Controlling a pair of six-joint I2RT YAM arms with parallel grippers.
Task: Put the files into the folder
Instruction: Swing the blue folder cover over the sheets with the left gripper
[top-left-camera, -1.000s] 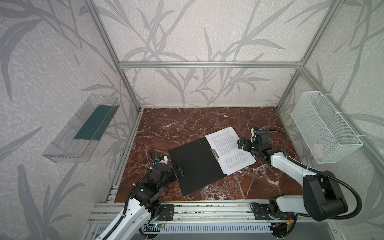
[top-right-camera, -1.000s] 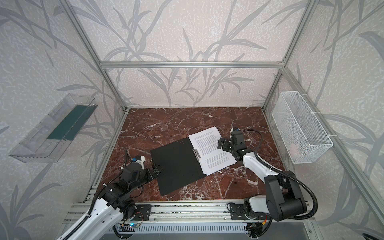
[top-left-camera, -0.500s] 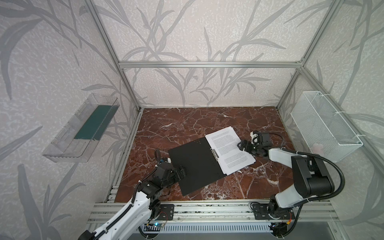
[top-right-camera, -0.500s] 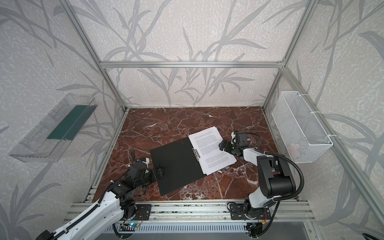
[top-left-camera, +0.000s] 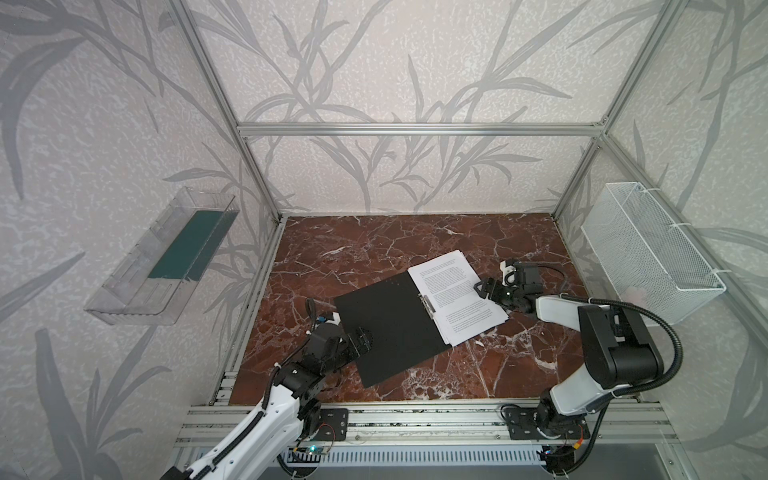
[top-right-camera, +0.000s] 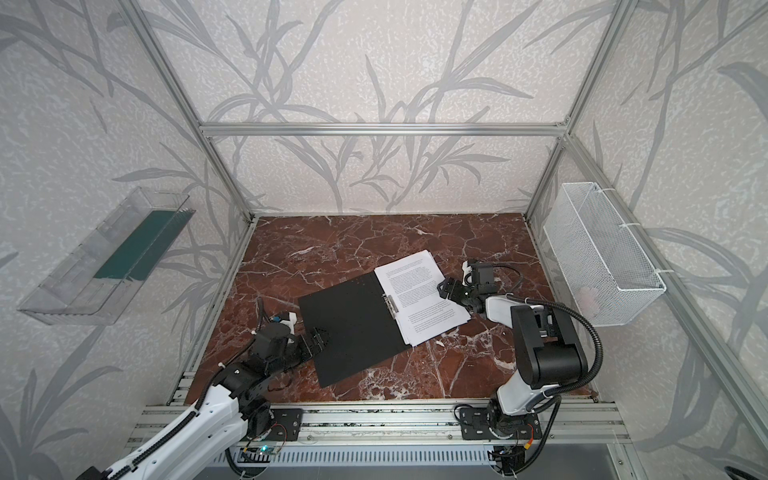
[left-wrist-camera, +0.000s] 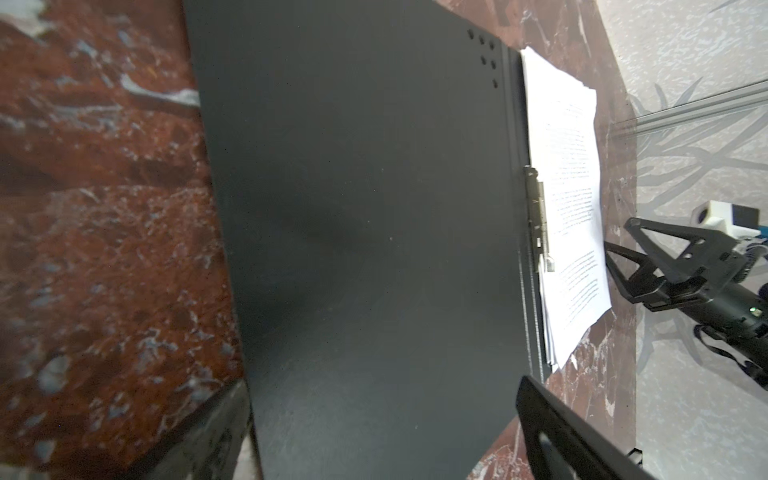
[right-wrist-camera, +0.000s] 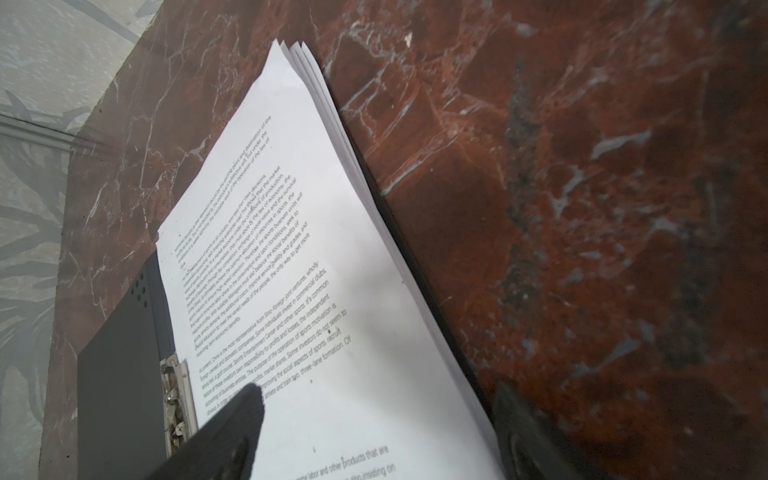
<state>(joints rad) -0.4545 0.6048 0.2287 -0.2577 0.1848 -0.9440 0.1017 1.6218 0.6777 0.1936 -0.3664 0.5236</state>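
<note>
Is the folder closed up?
No, the folder lies open on the table, black inside facing up, with the papers on one half.

Matt black folder (top-left-camera: 386, 332), shiny metal spine clip (top-left-camera: 427, 302), white paper files (top-left-camera: 457, 295), glossy marble-look tabletop (top-left-camera: 374, 245)

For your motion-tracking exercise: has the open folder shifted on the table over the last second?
Yes. The folder has shifted slightly back and to the left: its near corner lies a little farther from the front rail than before.
</note>
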